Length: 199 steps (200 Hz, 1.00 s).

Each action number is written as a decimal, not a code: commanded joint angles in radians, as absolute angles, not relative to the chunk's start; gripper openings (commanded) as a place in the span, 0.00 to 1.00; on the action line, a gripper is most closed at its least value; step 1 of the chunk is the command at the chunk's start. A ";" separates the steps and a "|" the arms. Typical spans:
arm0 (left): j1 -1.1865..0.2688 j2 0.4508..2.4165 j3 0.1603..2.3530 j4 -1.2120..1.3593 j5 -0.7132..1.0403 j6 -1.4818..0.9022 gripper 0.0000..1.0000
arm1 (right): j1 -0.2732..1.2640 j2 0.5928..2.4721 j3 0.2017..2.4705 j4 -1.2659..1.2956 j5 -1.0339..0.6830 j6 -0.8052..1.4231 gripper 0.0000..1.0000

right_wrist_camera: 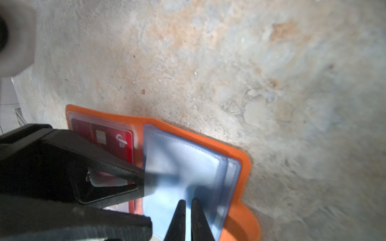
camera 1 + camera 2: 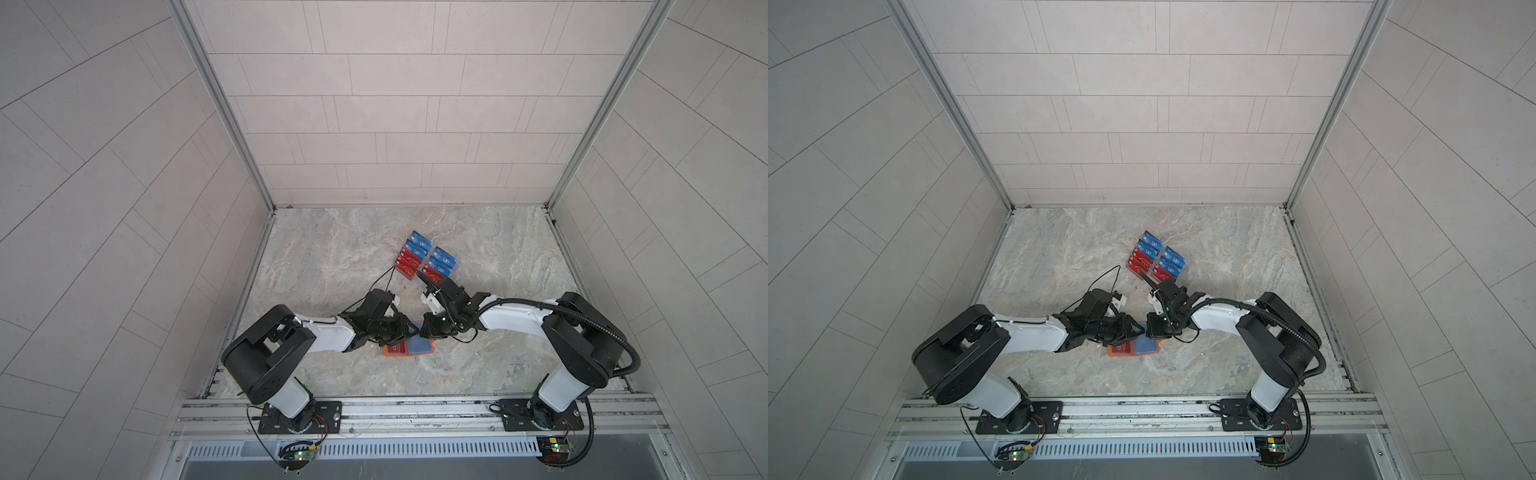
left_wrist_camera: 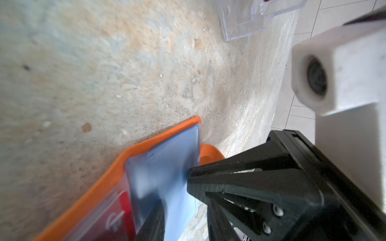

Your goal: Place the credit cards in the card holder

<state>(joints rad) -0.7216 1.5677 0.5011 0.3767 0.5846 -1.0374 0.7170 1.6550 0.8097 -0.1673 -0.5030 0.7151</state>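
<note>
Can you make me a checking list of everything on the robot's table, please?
surface: marbled stone-look tabletop.
job's things: orange card holder lies open, a red card in one pocket; red and blue credit cards stand in a clear stand.
clutter: nothing seen.
grippers: left gripper jaws apart, one fingertip tucked under the plastic sleeves; right gripper shut on their edge.
cables: black cable loops off the left wrist; ribbed hose along the right arm.
surroundings: pale tiled walls, metal rail in front.
</note>
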 commanded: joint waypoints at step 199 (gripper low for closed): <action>-0.713 1.589 0.387 0.575 0.585 -1.091 0.00 | 0.702 1.558 0.757 -0.205 -0.432 0.767 0.11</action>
<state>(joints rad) -0.7200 1.6131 0.4042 0.5934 0.5797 -1.1233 0.7059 1.5749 0.7769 -0.1879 -0.4511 0.7521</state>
